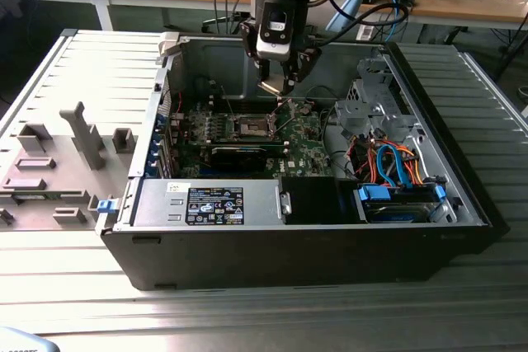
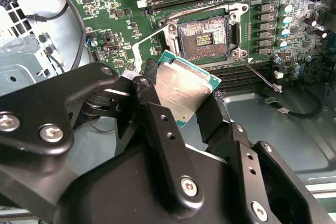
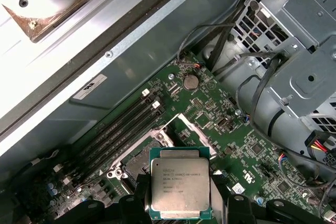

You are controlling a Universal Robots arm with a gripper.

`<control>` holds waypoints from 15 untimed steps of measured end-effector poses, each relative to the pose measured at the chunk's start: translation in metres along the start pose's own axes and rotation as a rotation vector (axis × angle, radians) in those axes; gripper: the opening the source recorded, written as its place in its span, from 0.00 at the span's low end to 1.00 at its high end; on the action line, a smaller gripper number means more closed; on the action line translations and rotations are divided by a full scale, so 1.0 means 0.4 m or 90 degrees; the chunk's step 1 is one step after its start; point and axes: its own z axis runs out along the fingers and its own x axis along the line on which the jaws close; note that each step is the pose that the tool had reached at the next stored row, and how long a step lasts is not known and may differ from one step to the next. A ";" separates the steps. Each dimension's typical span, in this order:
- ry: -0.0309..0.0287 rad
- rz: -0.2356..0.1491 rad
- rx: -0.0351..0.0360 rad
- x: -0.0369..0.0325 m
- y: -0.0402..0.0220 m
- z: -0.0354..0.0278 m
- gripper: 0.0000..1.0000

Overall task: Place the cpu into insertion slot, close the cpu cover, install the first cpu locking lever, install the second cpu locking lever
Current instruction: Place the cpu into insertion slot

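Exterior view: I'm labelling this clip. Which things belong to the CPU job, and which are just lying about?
Job: cpu, clamped in the gripper; insertion slot, empty; cpu cover, raised; motherboard.
Lying about: drive cage, orange and blue cables, power supply, grey plastic panel beside the case.

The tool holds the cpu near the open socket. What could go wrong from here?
The cpu, clamped in the tool, looks turned against the insertion slot in the second wrist view; lowered like this, it might land skewed and harm the contacts. A thin loose wire lies beside the slot and could be snagged.
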 end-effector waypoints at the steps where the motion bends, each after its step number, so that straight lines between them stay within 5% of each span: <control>1: -0.0001 0.001 0.0000 0.000 0.000 0.000 0.55; 15: -0.0008 0.009 -0.0002 0.000 0.000 0.001 0.55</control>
